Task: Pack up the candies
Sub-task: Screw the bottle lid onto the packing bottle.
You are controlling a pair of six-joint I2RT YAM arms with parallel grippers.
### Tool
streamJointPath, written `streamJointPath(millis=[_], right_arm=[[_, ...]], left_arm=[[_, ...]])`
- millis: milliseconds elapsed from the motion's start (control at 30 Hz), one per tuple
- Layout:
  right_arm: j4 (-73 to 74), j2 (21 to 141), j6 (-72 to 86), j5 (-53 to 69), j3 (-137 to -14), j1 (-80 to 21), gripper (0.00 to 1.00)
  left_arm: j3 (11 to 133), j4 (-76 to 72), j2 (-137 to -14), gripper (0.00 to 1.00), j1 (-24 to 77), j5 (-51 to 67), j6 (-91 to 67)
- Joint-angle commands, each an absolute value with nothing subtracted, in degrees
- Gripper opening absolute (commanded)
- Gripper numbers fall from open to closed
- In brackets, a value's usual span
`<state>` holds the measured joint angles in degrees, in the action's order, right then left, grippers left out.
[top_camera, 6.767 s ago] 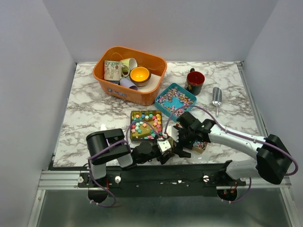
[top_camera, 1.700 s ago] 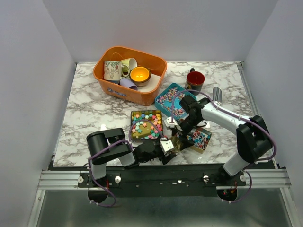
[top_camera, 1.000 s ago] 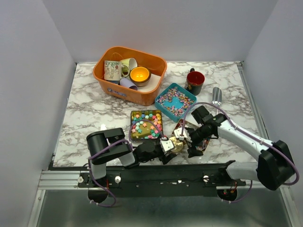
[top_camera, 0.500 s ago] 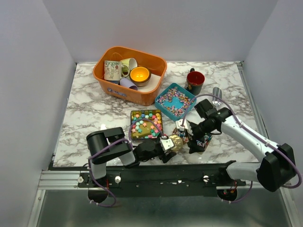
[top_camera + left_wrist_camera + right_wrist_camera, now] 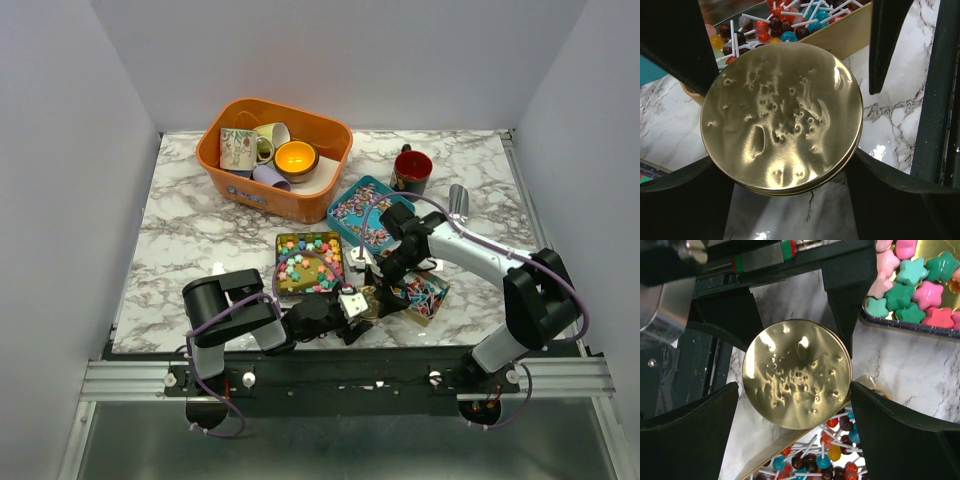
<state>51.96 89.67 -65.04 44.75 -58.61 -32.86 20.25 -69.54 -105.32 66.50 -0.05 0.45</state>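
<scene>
No legible text, label, brand, number or sign on anything in view.

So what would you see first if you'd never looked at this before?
A big shiny gold disc, dimpled like a wobbly mirror, fills both wrist views. It sits down at the front between the left gripper and the right gripper. After that you'd spot the bright orange tub of cups at the back, and the pastel star candies in the middle.
</scene>
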Motion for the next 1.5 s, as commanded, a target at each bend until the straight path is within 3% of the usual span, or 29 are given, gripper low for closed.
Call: streamJointPath(millis=[0,433,1467], right_arm=[[52.2,91.7,-69.6,47.1,-60.6,-33.8,0.99],[56.0,82.3,-70.1,40.9,-51.2,-33.8,0.99],[60.9,71.3,-57.8,45.9,-45.0,-34.4,0.99]], left_arm=[[19.8,-60.3,-107.9,0.0,66.7,-2.4,1.9],[20.3,-58.7,-108.1,0.0,66.1,-4.6,0.3],[21.4,-57.7,-109.5,0.0,66.1,-4.0,0.2]])
